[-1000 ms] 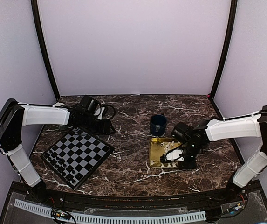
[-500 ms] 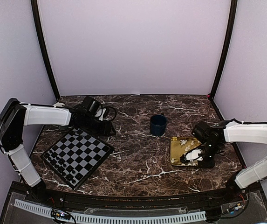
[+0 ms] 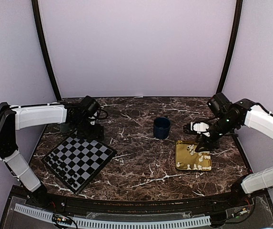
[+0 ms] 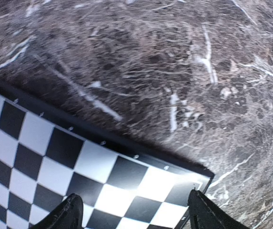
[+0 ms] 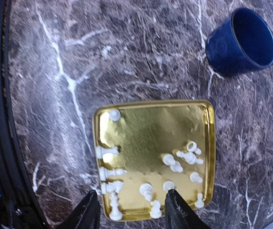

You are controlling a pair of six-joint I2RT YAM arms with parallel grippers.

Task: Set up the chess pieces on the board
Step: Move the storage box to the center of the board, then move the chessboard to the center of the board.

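Observation:
The board (image 3: 79,160) lies at the left of the table, turned like a diamond; its right corner fills the lower left of the left wrist view (image 4: 41,143). My left gripper (image 3: 89,131) hovers over that corner, open (image 4: 134,217), with nothing between its fingers. Several cream-white chess pieces (image 3: 193,152) lie scattered in the gold tray (image 3: 180,160) at the right. My right gripper (image 3: 204,142) hangs above the tray's far edge. In the right wrist view it is open (image 5: 131,210) and empty, with the pieces (image 5: 174,164) mostly lying on their sides on the gold tray (image 5: 150,129).
A dark blue cup (image 3: 162,127) stands upright behind the tray, also seen in the right wrist view (image 5: 241,40). Several tiny black pieces (image 3: 72,179) stand along the board's near-left edge. The marble table's right edge (image 3: 238,152) runs close to the tray.
The tray was slid to the right. My right gripper then opened, rose and drew back over the tray's far side. My left gripper opened wider and shifted slightly left.

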